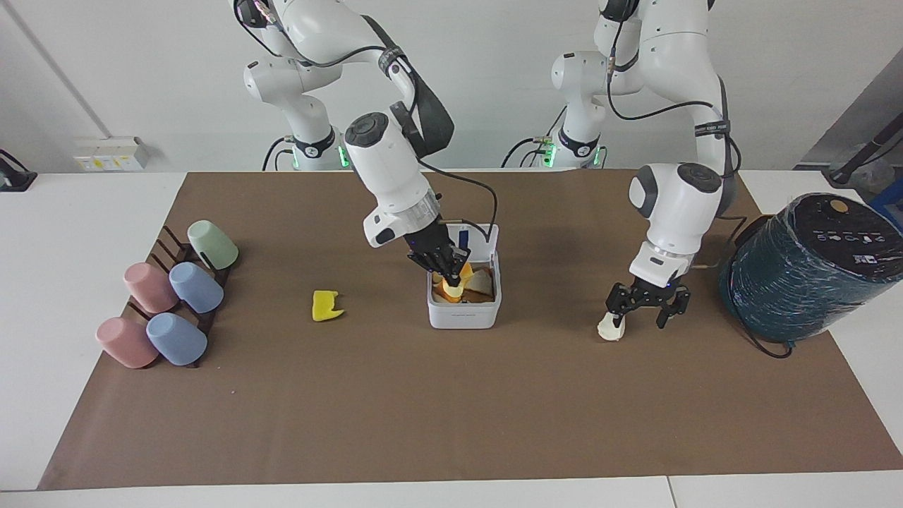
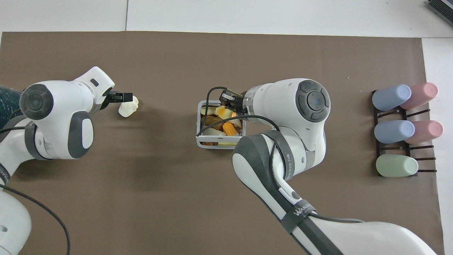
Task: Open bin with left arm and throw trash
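The white bin [image 1: 463, 316] stood mid-counter with its hinged lid [image 1: 489, 236] tipped up on the edge nearest the robots, so the opening part of the job looked done and the step in hand was dropping scraps in. The right end effector [image 1: 451, 276] hung over the bin's open top, clamped on the yellow-orange wedge [image 2: 226, 113], low enough that the wedge seemed close to the scraps already heaped inside. To do it well, the release should probably happen right there, over the middle of the box and away from the lid, with a straight lift afterwards so the cable and fingers do not catch the rim. Toward the right arm's end of the counter [image 1: 451, 423] lay the bright yellow jagged piece [image 1: 326, 306], well apart from the bin and untouched. Toward the left arm's end, a little farther from the robots, the left end effector [image 1: 643, 315] was coming down at the white lump [image 1: 608, 329] with its fingers spread; one finger appeared to be still above the lump, which sat off to that side, not between them, so the hand would likely need centring over it before closing, or the lump could be nudged away
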`<state>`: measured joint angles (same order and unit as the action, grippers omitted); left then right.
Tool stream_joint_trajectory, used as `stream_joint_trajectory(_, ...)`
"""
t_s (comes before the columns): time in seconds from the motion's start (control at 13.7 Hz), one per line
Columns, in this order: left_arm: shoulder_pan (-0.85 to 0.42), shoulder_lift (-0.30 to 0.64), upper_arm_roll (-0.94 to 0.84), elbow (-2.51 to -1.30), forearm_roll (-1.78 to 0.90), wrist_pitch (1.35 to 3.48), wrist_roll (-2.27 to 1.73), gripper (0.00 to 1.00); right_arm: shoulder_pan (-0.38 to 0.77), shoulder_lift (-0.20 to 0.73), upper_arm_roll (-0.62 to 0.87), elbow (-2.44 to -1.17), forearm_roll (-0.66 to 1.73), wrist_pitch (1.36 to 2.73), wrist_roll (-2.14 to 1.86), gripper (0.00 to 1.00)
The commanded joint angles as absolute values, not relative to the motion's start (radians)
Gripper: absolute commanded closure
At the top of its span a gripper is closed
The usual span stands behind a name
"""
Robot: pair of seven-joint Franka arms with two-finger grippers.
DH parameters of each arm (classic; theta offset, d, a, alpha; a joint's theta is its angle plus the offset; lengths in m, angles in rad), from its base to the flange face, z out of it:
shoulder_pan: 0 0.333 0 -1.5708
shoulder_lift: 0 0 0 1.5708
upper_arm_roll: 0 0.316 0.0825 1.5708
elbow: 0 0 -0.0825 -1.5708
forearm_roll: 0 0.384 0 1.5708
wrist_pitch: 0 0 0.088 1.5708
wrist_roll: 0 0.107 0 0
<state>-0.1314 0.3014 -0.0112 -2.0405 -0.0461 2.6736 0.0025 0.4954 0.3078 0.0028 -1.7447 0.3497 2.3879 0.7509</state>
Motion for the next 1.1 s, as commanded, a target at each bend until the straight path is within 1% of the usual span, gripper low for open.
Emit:
stream_joint_trajectory(0.0, -0.147, 0.334, -0.002, -2.057, -0.032, 2.752, 0.005, 0.40, 0.506, 0.301, 0.002, -1.740, 0.382, 2.367, 0.759, 0.00)
stream_joint_trajectory(0.07, -0.147, 0.334, -0.002, -2.060, -0.032, 2.752, 0.005, 0.83, 0.514, 0.301, 0.002, -1.740, 0.382, 2.367, 0.761, 0.00)
stream_joint_trajectory(0.15, -0.147, 0.334, -0.002, -2.063, -0.032, 2.749, 0.005, 1.00, 0.514, 0.301, 0.002, -1.740, 0.380, 2.367, 0.761, 0.00)
stream_joint_trajectory(0.37, -0.158, 0.322, -0.002, -2.057, -0.032, 2.718, 0.000, 1.00, 0.502, 0.279, -0.011, -1.740, 0.344, 2.343, 0.752, 0.00)
stream_joint_trajectory(0.44, -0.163, 0.316, -0.002, -2.049, -0.032, 2.694, -0.002, 1.00, 0.479, 0.269, -0.018, -1.740, 0.280, 2.326, 0.744, 0.00)
stream_joint_trajectory(0.59, -0.176, 0.295, -0.002, -2.030, -0.032, 2.655, -0.006, 1.00, 0.396, 0.258, -0.012, -1.741, 0.120, 2.289, 0.694, 0.00)
stream_joint_trajectory(0.66, -0.186, 0.284, -0.003, -2.017, -0.032, 2.639, -0.027, 1.00, 0.364, 0.255, -0.014, -1.758, 0.101, 2.281, 0.627, 0.00)
stream_joint_trajectory(0.88, -0.216, 0.275, -0.011, -1.933, -0.034, 2.535, -0.112, 1.00, 0.234, 0.224, -0.014, -1.866, 0.091, 2.287, 0.290, 0.00)
stream_joint_trajectory(1.02, -0.276, 0.276, -0.011, -1.832, -0.040, 2.417, -0.202, 1.00, 0.167, 0.218, -0.014, -1.952, 0.091, 2.306, 0.094, 0.00)
